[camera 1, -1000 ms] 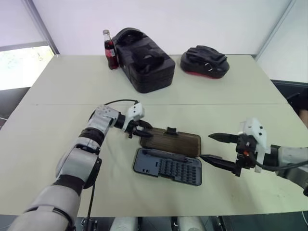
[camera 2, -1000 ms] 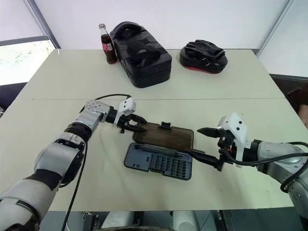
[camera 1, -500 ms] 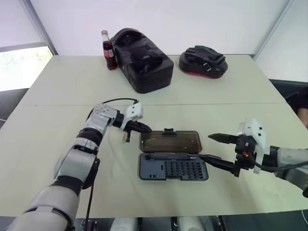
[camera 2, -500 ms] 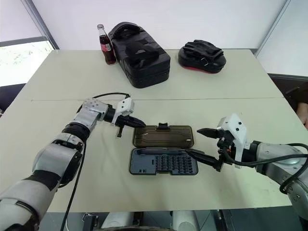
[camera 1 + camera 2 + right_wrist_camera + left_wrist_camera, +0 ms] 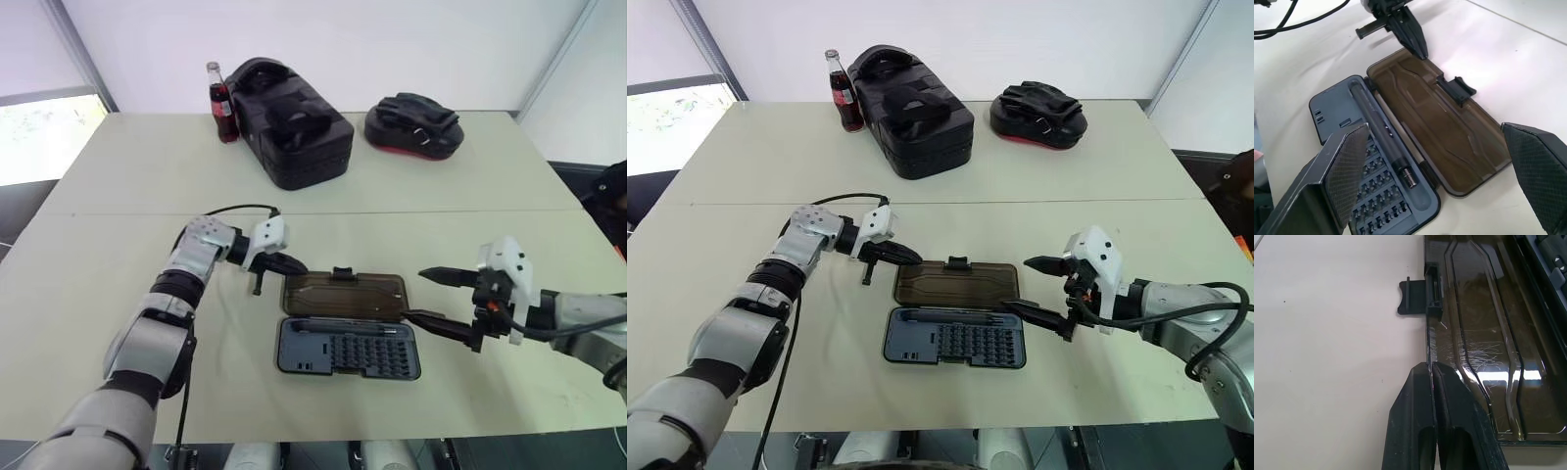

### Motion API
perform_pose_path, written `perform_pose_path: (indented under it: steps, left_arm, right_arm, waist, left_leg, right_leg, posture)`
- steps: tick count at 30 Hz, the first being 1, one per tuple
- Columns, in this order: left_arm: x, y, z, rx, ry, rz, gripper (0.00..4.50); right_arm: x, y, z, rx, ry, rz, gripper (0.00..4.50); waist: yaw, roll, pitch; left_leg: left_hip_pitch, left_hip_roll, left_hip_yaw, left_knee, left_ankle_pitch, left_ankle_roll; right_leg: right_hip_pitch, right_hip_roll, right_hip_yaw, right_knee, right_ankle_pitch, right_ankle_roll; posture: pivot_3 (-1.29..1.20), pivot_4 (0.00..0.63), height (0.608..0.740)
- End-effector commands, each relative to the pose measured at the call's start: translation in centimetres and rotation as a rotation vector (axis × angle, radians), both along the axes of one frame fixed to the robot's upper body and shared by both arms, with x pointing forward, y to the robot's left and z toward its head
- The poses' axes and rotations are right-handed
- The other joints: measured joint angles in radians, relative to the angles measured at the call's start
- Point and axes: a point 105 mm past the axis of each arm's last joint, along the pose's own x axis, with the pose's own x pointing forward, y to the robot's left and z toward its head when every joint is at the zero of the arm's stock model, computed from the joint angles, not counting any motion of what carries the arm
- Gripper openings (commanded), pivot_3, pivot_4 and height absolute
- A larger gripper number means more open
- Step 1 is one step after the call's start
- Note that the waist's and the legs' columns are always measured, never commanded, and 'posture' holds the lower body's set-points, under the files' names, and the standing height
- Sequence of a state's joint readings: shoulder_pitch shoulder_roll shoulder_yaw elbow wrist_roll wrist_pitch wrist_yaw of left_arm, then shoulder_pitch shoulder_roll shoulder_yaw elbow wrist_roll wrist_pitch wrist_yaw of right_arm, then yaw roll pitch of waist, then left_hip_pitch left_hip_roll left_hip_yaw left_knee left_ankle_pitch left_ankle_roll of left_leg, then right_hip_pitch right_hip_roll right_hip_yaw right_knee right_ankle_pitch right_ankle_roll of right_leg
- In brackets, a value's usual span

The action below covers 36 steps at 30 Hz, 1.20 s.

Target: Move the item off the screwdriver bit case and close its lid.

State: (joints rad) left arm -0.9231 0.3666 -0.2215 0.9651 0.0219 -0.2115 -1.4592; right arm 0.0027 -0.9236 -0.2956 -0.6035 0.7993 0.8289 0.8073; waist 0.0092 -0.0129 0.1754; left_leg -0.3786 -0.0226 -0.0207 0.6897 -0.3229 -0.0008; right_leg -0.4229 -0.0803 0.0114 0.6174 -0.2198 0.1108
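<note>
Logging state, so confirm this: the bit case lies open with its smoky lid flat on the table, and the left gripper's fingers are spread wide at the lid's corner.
Not quite. The left wrist view shows the left gripper shut, fingers pressed together at the lid's corner. The screwdriver bit case does lie open, lid flat.

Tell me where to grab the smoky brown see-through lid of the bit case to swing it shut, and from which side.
Best bet: take the smoky brown translucent lid at its far long edge, by the small black latch tab, coming from the table's far side. It lies flat and open, hinged along the dark grey-blue tray, so that free edge is the part that can lift.
</note>
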Motion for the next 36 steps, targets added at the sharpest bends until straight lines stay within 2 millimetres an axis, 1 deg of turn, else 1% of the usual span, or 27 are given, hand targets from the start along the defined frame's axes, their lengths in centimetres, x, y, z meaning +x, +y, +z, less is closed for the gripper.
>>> perform_pose_path:
  steps: [1,5,6,9,12,16,17,19,21,22,24,25,27,29,30,33,36]
  left_arm:
    - [-0.6,0.6,-1.2,0.043,0.046,-0.005,1.44]
    - [-0.2,0.4,-0.7,0.032,0.018,0.007,3.41]
    - [0.0,0.3,-0.3,0.013,0.015,0.017,3.69]
    - [0.5,-0.1,0.9,-0.049,0.008,0.04,3.69]
    - [0.9,-0.5,2.6,-0.121,-0.004,0.048,3.69]
    - [1.0,-0.7,5.7,-0.207,-0.043,0.054,3.69]
    - [0.7,-0.6,6.8,-0.225,-0.06,0.044,3.69]
    - [-1.1,-0.3,8.6,-0.249,-0.067,0.001,3.69]
    - [-2.8,-0.2,9.1,-0.255,-0.051,-0.025,3.69]
    - [-3.8,0.0,9.0,-0.248,-0.039,-0.037,3.48]
    - [-6.5,0.4,7.7,-0.21,0.0,-0.057,2.92]
    - [-7.9,0.5,6.9,-0.19,0.025,-0.066,2.44]
    - [-9.8,0.4,6.0,-0.172,0.064,-0.069,1.52]
    - [-10.9,0.2,5.2,-0.156,0.084,-0.067,0.49]
    - [-11.4,0.1,4.4,-0.135,0.097,-0.061,0.07]
    - [-12.4,-0.2,2.7,-0.091,0.102,-0.039,0.07]
    - [-13.2,-0.6,2.0,-0.067,0.09,-0.048,0.07]
  right_arm:
    - [0.0,0.1,0.7,-0.004,-0.038,0.013,4.5]
    - [-0.1,0.1,0.6,-0.004,-0.035,0.01,4.5]
    - [-0.1,0.1,0.6,-0.004,-0.035,0.01,4.5]
    - [-0.1,0.0,0.5,-0.005,-0.033,0.007,4.5]
    - [-0.1,0.0,0.4,-0.004,-0.031,0.002,4.5]
    - [-0.2,-0.1,0.5,-0.003,-0.031,0.001,4.5]
    - [-0.2,-0.2,0.6,-0.003,-0.032,0.0,4.5]
    - [-0.3,-0.4,0.8,-0.001,-0.033,-0.001,4.5]
    - [-0.3,-0.4,0.8,0.0,-0.034,-0.001,4.5]
    - [-0.2,-0.4,0.8,0.0,-0.033,0.0,4.5]
    - [0.0,-0.4,0.7,-0.002,-0.034,0.006,4.5]
    - [0.2,-0.3,0.8,-0.002,-0.04,0.008,4.5]
    - [0.6,-0.3,0.9,-0.002,-0.051,0.008,4.5]
    - [1.0,-0.4,0.9,-0.001,-0.058,0.004,4.5]
    - [1.4,-0.3,0.9,-0.003,-0.063,0.002,4.5]
    - [2.0,-0.2,1.2,-0.004,-0.07,0.015,4.5]
    - [2.5,-0.4,1.2,-0.007,-0.075,0.022,4.5]
  waist:
    - [-0.001,0.0,0.0]
    - [-0.002,0.0,0.0]
    - [-0.002,0.0,0.0]
    - [-0.001,0.0,0.0]
    - [0.001,0.0,0.0]
    - [0.003,-0.001,0.0]
    - [0.003,-0.001,0.0]
    - [0.001,-0.001,0.001]
    - [-0.005,0.0,0.0]
    - [-0.005,0.001,0.0]
    - [-0.007,0.001,0.0]
    - [-0.012,0.001,0.0]
    - [-0.019,0.001,0.0]
    - [-0.013,0.0,0.001]
    - [-0.01,0.0,0.001]
    - [-0.007,0.001,0.001]
    - [-0.005,0.001,0.001]
  left_leg:
    - [0.0,0.0,0.0,0.0,0.0,0.0]
    - [0.001,0.0,0.0,0.0,0.0,0.0]
    - [0.001,0.0,0.0,0.0,0.0,0.0]
    - [0.001,0.0,0.0,0.0,0.0,0.0]
    - [0.0,0.0,0.0,0.0,0.0,0.0]
    - [-0.002,0.0,-0.001,0.001,0.0,0.0]
    - [-0.002,0.0,-0.001,0.001,0.0,0.0]
    - [-0.004,0.0,-0.001,0.002,0.0,0.0]
    - [-0.005,0.001,-0.001,0.002,0.0,0.0]
    - [-0.005,0.001,-0.001,0.002,0.0,0.0]
    - [-0.004,0.001,-0.001,0.002,0.0,0.0]
    - [-0.003,0.001,-0.001,0.002,0.0,0.0]
    - [-0.003,0.001,0.0,0.001,0.0,0.0]
    - [-0.003,0.001,-0.001,0.001,0.0,0.0]
    - [-0.003,0.001,-0.001,0.002,0.0,-0.001]
    - [0.0,0.001,0.0,0.002,0.0,-0.001]
    - [0.003,0.001,0.0,0.002,0.0,0.0]
  right_leg:
    - [0.0,0.0,0.0,0.0,0.0,0.0]
    - [0.0,0.0,0.0,0.001,0.0,0.0]
    - [0.0,0.0,0.0,0.001,0.0,0.0]
    - [0.0,0.0,0.0,0.001,0.0,0.0]
    - [0.0,0.0,0.0,0.001,0.0,0.0]
    - [-0.001,0.0,0.0,0.001,0.0,0.0]
    - [-0.001,0.0,0.0,0.001,0.0,0.0]
    - [-0.002,0.0,0.0,0.001,0.0,0.0]
    - [-0.003,0.0,0.0,0.001,0.0,0.0]
    - [-0.003,0.0,0.001,0.001,0.0,0.0]
    - [-0.003,0.0,0.001,0.001,0.0,0.0]
    - [-0.003,0.0,0.001,0.001,0.0,0.0]
    - [-0.003,0.0,0.002,0.001,0.0,0.0]
    - [-0.003,0.0,0.002,0.002,0.0,0.0]
    - [-0.003,0.0,0.001,0.002,0.0,0.0]
    - [0.002,0.0,0.002,0.0,-0.001,-0.003]
    - [0.004,0.0,0.002,0.0,-0.002,-0.004]
  posture:
    - [0.0,0.15,0.74]
    - [0.0,0.15,0.74]
    - [0.0,0.15,0.74]
    - [0.0,0.15,0.74]
    - [0.0,0.15,0.74]
    - [0.0,0.15,0.74]
    - [0.0,0.15,0.74]
    - [0.0,0.15,0.74]
    - [0.0,0.15,0.74]
    - [0.0,0.15,0.74]
    - [0.0,0.15,0.74]
    - [0.0,0.15,0.74]
    - [0.0,0.15,0.74]
    - [0.0,0.15,0.74]
    - [0.0,0.15,0.74]
    - [0.0,0.15,0.74]
    - [0.0,0.15,0.74]
